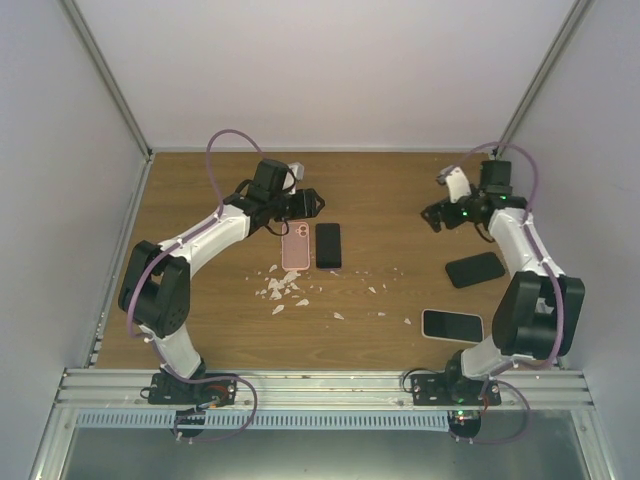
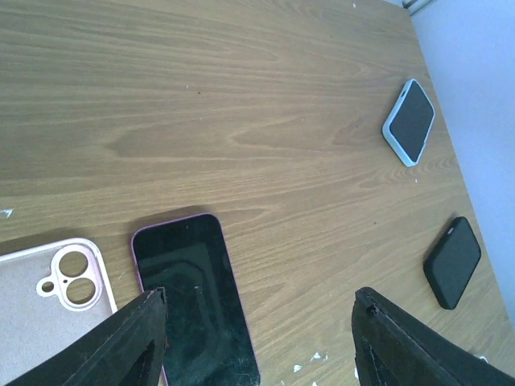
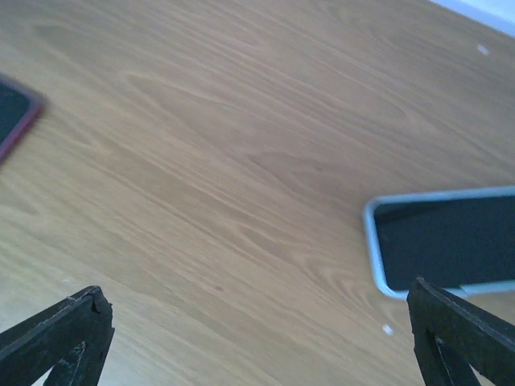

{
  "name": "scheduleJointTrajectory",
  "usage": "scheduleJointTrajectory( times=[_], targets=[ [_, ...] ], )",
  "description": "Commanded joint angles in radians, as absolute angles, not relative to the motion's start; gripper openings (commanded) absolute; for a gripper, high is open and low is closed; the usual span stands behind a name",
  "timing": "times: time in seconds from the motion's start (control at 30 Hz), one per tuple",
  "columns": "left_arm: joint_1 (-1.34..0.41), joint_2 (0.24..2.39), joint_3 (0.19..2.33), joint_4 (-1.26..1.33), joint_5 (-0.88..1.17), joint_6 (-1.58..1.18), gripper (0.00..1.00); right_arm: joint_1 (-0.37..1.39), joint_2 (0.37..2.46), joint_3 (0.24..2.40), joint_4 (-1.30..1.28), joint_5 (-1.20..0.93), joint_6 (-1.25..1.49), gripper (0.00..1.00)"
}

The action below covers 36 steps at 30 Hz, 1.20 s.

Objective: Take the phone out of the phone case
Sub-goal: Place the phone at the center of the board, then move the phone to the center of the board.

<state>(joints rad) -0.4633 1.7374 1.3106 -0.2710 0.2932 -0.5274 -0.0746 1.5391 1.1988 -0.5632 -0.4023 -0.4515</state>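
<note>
The pink phone case lies empty and inside-up on the table, its camera cutout showing. The phone, black screen up with a thin pink rim, lies flat just right of the case and apart from it. My left gripper hovers over the pair's far end. It stands part open with the phone and bare wood seen between its fingers; its left finger overlaps the phone's edge in that view. My right gripper is wide open over bare table at the right, holding nothing.
A black phone or case lies at the right. A light-rimmed phone lies nearer the right arm's base. White crumbs are scattered in front of the pink case. Walls close in the left, right and back.
</note>
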Motion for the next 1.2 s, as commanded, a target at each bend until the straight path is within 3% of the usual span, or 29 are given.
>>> scheduleJointTrajectory(
  times=[0.0,0.33,0.6,0.9,1.17],
  targets=[
    [-0.468,1.713,1.298,-0.219,0.287,-0.502,0.64,-0.204,1.595,1.244,-0.603,-0.421,-0.345,1.00],
    [-0.459,1.726,1.301,-0.216,0.322,-0.523,0.64,-0.367,1.773,1.359,-0.615,-0.488,-0.193,1.00],
    [-0.445,1.720,1.291,-0.209,0.334,-0.529,0.64,-0.370,1.933,1.428,-0.585,-0.502,-0.096,1.00],
    [-0.422,1.699,1.261,-0.193,0.341,-0.539,0.64,-0.368,2.083,1.537,-0.565,-0.374,-0.002,1.00],
    [-0.407,1.692,1.251,-0.188,0.343,-0.550,0.64,-0.364,2.198,1.616,-0.563,-0.447,0.018,1.00]
  ],
)
